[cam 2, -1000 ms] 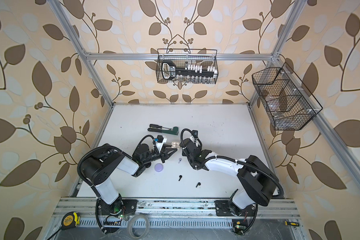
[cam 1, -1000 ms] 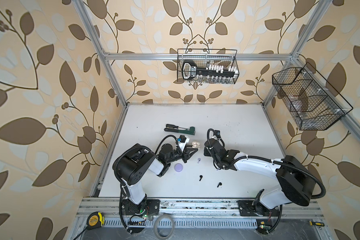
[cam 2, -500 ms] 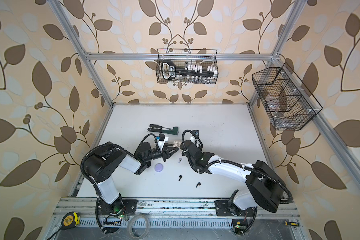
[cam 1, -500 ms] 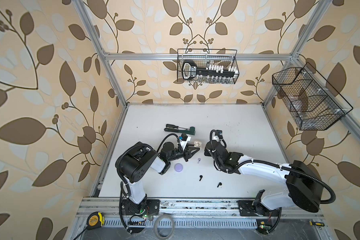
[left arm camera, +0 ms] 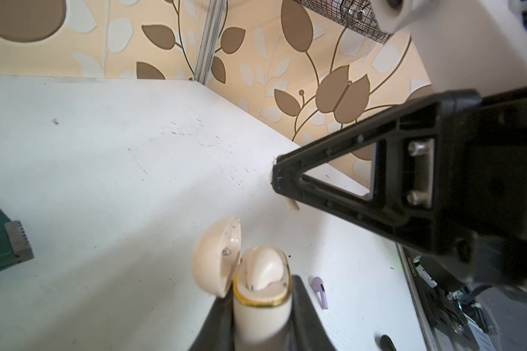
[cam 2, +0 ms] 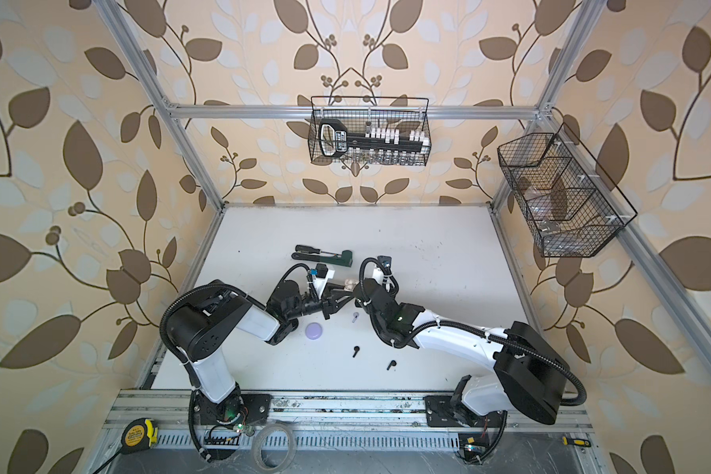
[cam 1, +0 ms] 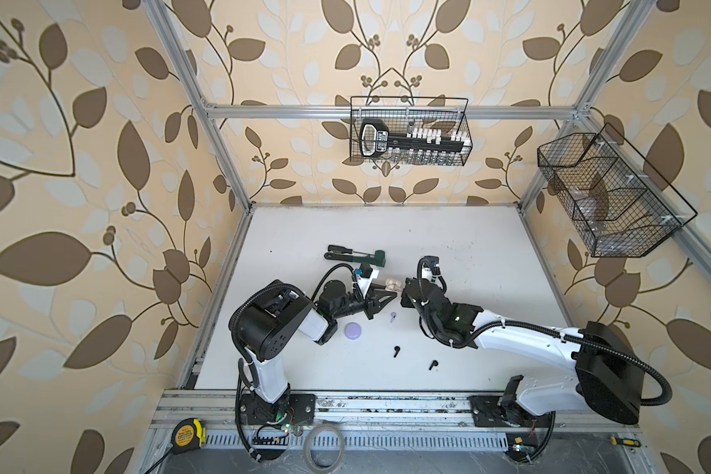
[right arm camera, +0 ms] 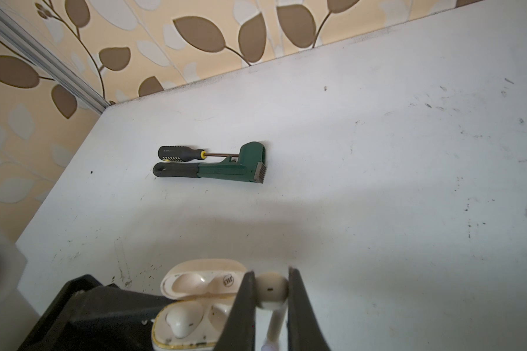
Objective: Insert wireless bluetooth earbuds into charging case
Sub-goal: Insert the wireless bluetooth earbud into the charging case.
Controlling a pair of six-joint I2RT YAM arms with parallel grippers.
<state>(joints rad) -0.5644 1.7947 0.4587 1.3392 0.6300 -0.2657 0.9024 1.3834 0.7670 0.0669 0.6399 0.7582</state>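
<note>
**Right wrist view: white earbud pinched beside the open case**

My right gripper (right arm camera: pixel 270 281) is closed narrowly on a white earbud (right arm camera: pixel 270 291). Its head sits between my fingers and its stem hangs below them. I hold it just right of the cream charging case (right arm camera: pixel 195 332). In the left wrist view it is apart from the case.

My left gripper (left arm camera: pixel 260 296) is clamped on that case's base, one finger on each side. The case stands mid-table (cam 1: pixel 468 246), with its lid (right arm camera: pixel 201 278) swung open toward the far side. One well holds a seated earbud (right arm camera: pixel 181 322).

On the near side of the case a lilac earbud (cam 1: pixel 393 327) lies on the table, and a round lilac case (cam 1: pixel 353 330) sits to its left. Nearer still lie a black earbud (cam 1: pixel 396 351) and, to its right, another black earbud (cam 1: pixel 432 364).

Far and left of the case, a screwdriver (right arm camera: pixel 180 153) with a black-and-yellow handle lies alongside a green pipe wrench (right arm camera: pixel 222 171).

As for writing, a round printed mark (right arm camera: pixel 227 281) sits inside the lid, but its letters are too small for me to read. The yellow tape measure (cam 1: pixel 187 435) on the near rail and the black tool (cam 1: pixel 372 139) in the far wire basket (cam 1: pixel 466 123) both carry labels, unreadable from here.
</note>
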